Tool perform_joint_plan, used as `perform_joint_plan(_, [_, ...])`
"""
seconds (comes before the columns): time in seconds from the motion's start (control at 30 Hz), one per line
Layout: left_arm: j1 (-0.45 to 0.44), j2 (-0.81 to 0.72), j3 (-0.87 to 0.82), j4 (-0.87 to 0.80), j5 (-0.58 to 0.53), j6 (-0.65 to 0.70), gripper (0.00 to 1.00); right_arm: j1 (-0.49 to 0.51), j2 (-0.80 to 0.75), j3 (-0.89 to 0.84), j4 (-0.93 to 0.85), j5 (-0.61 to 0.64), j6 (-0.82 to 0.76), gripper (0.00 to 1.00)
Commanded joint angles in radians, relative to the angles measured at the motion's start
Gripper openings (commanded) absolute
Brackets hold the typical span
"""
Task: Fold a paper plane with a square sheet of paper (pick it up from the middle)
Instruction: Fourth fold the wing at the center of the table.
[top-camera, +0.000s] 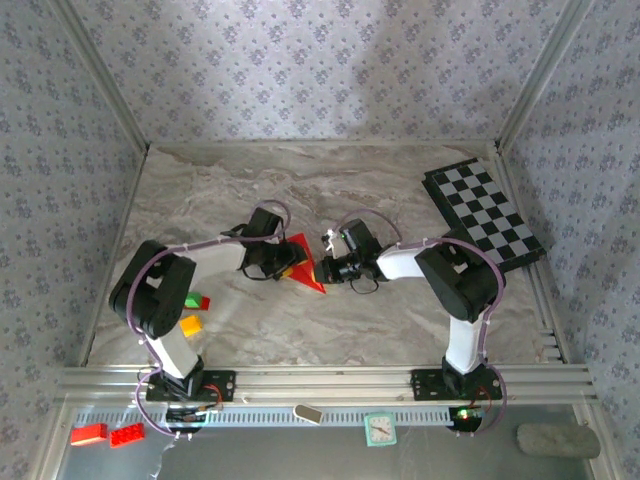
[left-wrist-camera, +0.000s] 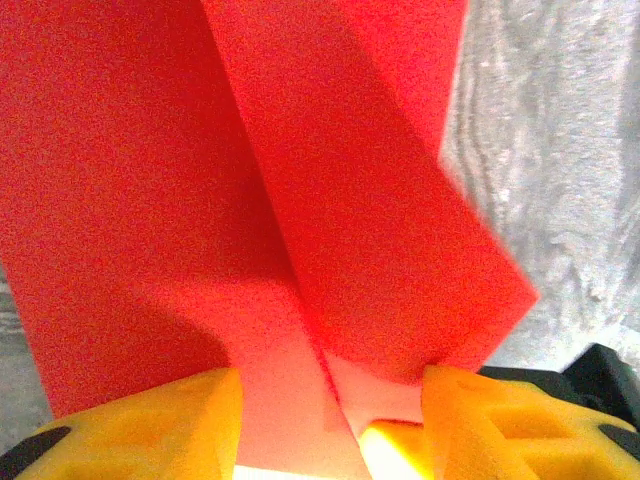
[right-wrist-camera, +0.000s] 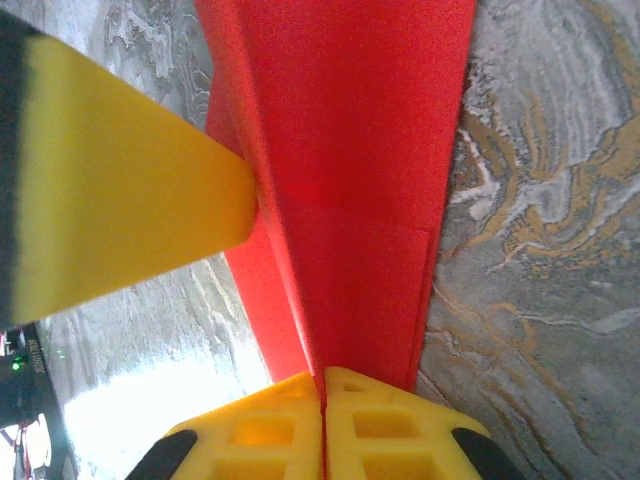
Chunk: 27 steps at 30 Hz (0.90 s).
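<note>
Top view: the red paper (top-camera: 305, 262) lies just left of frame centre on the marbled table (top-camera: 400, 335). It is a pointed wedge with its tip toward the bottom of the frame. My left gripper (top-camera: 283, 262) meets it from the left and my right gripper (top-camera: 325, 268) from the right, both low over the table.

Right wrist view: my right fingers (right-wrist-camera: 390, 420) are pressed together at bottom centre, with the paper's lower edge nipped in the seam between them. The sheet runs from there up to the top edge, with a long crease along it. A yellow finger of my left gripper comes in from the left edge of the frame, and its tip touches the paper's left face at mid-height.

Left wrist view: my left fingers (left-wrist-camera: 150, 425) stand apart in the bottom corners with red paper in the gap. A folded flap slants toward the lower right. I cannot tell whether the pads press it here.

A checkered board (top-camera: 485, 212) sits at upper right, well apart. Small toy bricks (top-camera: 192, 322) lie at lower left, beside my left arm.
</note>
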Motion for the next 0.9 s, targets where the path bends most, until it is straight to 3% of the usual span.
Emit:
perform_joint_plan(0.0, [0.022,-0.083,0.008,0.040,0.015,0.016,0.50,-0.012,0.036,0.007,-0.067,-0.015,0.028,0.09])
perform_joint_plan(0.17, [0.040,-0.114,-0.048,0.155,0.058,-0.004,0.46,-0.021,0.044,0.004,-0.064,-0.028,0.045,0.09])
perform_joint_plan(0.47, [0.041,-0.033,-0.073,0.295,0.156,-0.046,0.30,-0.033,0.055,-0.003,-0.045,-0.051,0.064,0.09])
perform_joint_plan(0.87, [0.031,0.031,-0.061,0.341,0.190,-0.070,0.29,-0.042,0.064,-0.007,-0.045,-0.064,0.074,0.10])
